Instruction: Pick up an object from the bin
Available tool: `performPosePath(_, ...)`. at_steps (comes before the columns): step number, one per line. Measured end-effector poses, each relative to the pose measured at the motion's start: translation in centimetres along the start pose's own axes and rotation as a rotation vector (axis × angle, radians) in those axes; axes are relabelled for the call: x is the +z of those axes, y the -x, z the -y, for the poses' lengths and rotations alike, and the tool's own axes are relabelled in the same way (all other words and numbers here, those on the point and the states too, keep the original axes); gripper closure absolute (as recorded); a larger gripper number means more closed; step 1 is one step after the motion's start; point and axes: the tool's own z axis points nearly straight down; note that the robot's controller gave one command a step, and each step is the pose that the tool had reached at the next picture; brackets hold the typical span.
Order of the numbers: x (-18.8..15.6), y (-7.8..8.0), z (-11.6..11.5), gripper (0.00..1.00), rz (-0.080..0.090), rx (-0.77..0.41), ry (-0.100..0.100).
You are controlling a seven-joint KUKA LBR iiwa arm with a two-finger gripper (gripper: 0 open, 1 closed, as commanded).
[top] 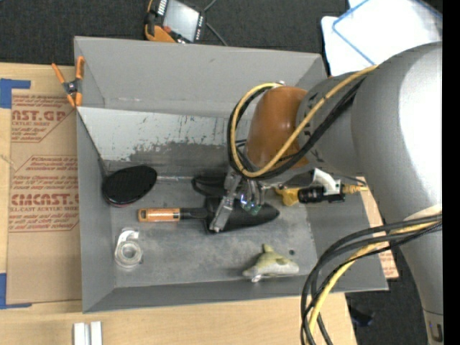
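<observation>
The hand [231,213] is low in the bin [194,85], right on the black blade of a garden trowel that has an orange handle. The trowel lies flat on the bin floor near its middle, with the handle pointing left and the blade to the right. The hand covers the top of the blade, and it appears to touch it. I cannot tell whether the hand is wide or narrow, or whether it holds anything, because the arm's orange cover [277,124] and its looping cables hang over it.

Just behind the trowel blade, toward the back wall, lies a small black thing [205,185] whose kind I cannot make out. Left of the trowel handle and slightly behind it, a black oval disc [129,184] rests apart from it. In front of the handle lies a roll of clear tape [128,252]. In front of the trowel blade, well apart from it, a pale toy fish [269,265] lies near the front wall. Right of the trowel blade is a small yellow, black and white piece [316,192].
</observation>
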Motion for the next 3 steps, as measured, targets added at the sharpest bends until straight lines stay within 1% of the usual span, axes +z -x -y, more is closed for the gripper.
performPosePath(1,-0.51,-2.68,-2.02,1.0,0.008,0.065,0.005)
performPosePath(2,-0.51,-2.68,-2.01,1.0,0.008,0.065,0.005)
performPosePath(3,-1.49,-2.61,-2.04,1.0,0.01,0.065,0.006)
